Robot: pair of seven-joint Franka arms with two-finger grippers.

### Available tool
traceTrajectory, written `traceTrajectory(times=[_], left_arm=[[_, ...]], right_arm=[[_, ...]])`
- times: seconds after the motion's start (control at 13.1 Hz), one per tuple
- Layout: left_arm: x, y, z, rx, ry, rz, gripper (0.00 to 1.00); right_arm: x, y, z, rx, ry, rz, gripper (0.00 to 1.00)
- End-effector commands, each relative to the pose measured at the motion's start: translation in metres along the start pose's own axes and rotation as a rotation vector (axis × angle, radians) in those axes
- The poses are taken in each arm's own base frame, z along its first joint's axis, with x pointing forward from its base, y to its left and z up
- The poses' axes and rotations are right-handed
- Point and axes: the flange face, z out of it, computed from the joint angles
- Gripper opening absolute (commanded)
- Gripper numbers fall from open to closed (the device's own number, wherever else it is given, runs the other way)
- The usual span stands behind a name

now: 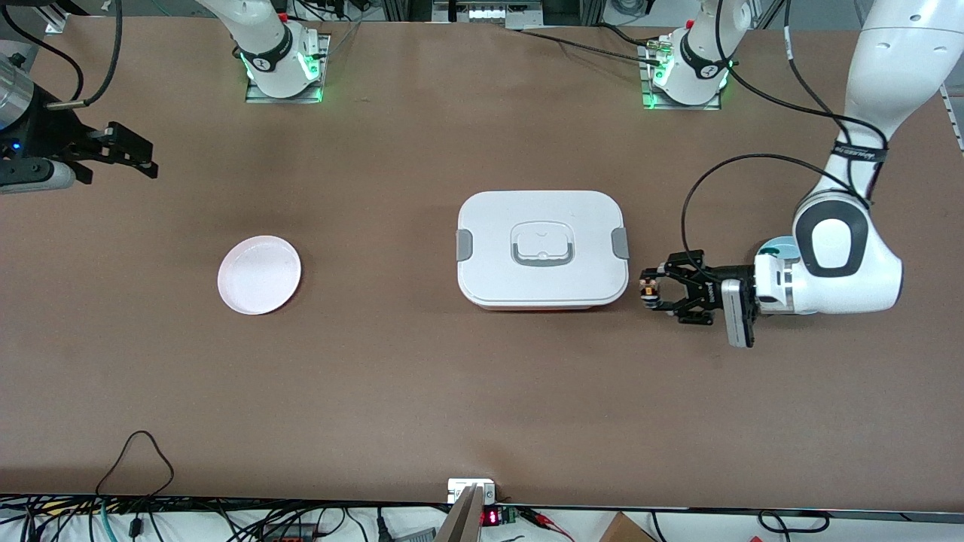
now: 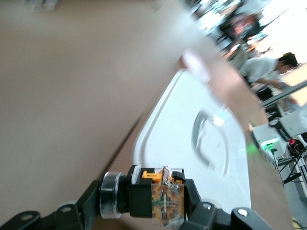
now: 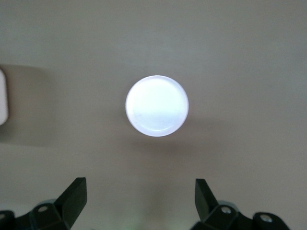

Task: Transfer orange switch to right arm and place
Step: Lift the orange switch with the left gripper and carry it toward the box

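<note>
My left pincer [image 1: 654,294] pinches the orange switch [image 1: 645,289] above the tabletop [image 1: 422,391], beside the white lidded box [image 1: 542,248]. It looks light, rigid, small; I'd leave its cap end free. My right pincer [image 1: 128,154] waits spread, above the pink plate [image 3: 157,106].

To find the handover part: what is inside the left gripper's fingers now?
The left gripper, beside the closed white box, is shut on the orange switch. The switch's cap end is covered by a finger pad.

arms 2 | claws 2 | orange switch [image 1: 646,288] 1 | pink plate [image 1: 259,274] 1 | white lidded box [image 1: 542,249] 1
</note>
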Motion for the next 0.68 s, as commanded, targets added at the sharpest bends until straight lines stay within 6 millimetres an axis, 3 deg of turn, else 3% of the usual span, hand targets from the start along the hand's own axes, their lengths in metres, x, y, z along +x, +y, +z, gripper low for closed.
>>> traceTrajectory(times=[0.0, 0.15, 0.23, 0.3, 0.46, 0.61], left_arm=[[0.046, 0.008, -0.003, -0.016, 0.134, 0.232, 0.18], [0.075, 0.033, 0.033, -0.079, 0.229, 0.35, 0.15], [0.087, 0.051, 0.073, -0.137, 0.274, 0.374, 0.13], [0.099, 0.064, 0.092, -0.158, 0.338, 0.391, 0.11], [0.121, 0.091, 0.108, -0.154, 0.402, 0.446, 0.08], [0.145, 0.117, 0.106, -0.119, 0.412, 0.487, 0.07]], right_arm=[[-0.003, -0.018, -0.009, 0.124, 0.004, -0.002, 1.0], [-0.002, -0.029, -0.02, 0.27, 0.027, 0.001, 1.0], [-0.002, -0.034, -0.022, 0.347, 0.029, 0.003, 1.0], [-0.002, -0.041, -0.023, 0.412, 0.021, 0.0, 1.0], [0.002, -0.055, -0.026, 0.572, 0.019, -0.001, 1.0], [0.013, -0.066, -0.021, 0.764, 0.003, 0.018, 1.0]])
